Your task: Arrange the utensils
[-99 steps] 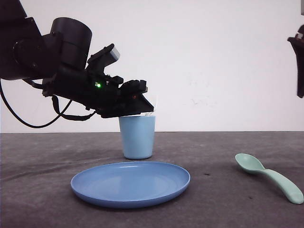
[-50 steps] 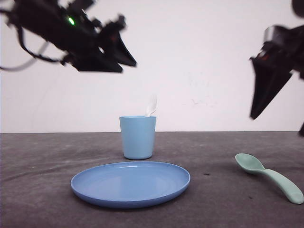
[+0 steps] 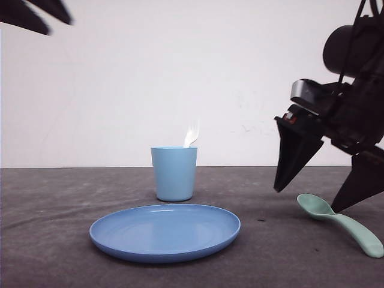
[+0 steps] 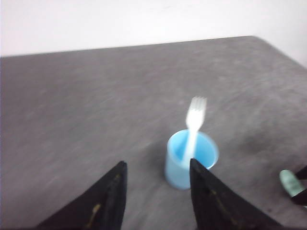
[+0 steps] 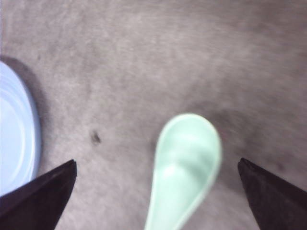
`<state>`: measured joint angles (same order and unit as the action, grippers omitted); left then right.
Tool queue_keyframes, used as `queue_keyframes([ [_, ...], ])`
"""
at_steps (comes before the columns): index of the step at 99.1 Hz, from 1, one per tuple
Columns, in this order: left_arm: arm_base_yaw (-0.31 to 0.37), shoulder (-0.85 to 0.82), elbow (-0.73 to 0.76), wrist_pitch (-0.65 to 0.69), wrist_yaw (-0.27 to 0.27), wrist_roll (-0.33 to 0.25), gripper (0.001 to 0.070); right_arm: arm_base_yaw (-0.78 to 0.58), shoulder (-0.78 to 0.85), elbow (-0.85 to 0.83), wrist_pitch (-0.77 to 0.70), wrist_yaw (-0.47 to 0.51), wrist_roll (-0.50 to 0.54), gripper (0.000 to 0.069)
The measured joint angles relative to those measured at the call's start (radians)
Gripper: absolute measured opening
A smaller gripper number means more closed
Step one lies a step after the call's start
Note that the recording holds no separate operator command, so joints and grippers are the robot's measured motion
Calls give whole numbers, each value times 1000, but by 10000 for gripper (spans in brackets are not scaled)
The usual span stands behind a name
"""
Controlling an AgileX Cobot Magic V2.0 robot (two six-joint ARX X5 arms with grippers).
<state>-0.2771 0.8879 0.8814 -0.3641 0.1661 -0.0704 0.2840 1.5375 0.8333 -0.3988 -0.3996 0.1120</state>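
We find the fork (image 3: 191, 133) already standing in the cup (image 3: 174, 173), handle down and tines up, so we judge that half of the task complete. The step in hand is the pickup of the spoon (image 3: 342, 224), which lies flat on the bench (image 3: 60, 198) at the right, well apart from the cup, bowl toward the plate (image 3: 165, 231) and handle running out toward the front right. We see the right gripper (image 3: 311, 201) low over the spoon's bowl end with its fingers spread wide and empty; in the right wrist view the bowl (image 5: 187, 158) lies between the two fingertips (image 5: 41, 194), touching neither. The next move calls for lowering until the fingers straddle the spoon, then closing across it. We judge the thick rounded handle a surer hold than the shallow bowl, which may slip out of a pinch. The spoon must then go to the cup, where the fork already takes up part of the opening; we advise entering beside the fork so as not to tip the light cup. The plate lies in front of the cup, so an approach from above is the clear one. The left gripper (image 4: 156, 184) is raised high at the left, fingers apart and holding nothing, and stands out of the right arm's way.
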Motion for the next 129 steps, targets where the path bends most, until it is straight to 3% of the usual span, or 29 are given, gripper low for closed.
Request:
queue_keyframes([
  [12,35,-80,0,-108,-40,0,240,19,15,0,17,-21,1,634],
  [35,57,-175,0,-203,-63,1,240,43,23,0,29,-14,0,278],
  [60,57,-231,0,-259,-63,1,240,56,23,0,14,69,1,76],
  [78,57,-246,0,-281,-63,2,240,61,23,0,34,77,1,25],
  [93,57,-247,0,-283,-63,2,240,76,23,16,94,10,23,21],
  [118,57,-247,0,-283,-63,2,240,136,15,227,237,-53,74,21],
  [129,57,-247,0,-283,-63,2,240,176,11,285,384,-41,79,21],
])
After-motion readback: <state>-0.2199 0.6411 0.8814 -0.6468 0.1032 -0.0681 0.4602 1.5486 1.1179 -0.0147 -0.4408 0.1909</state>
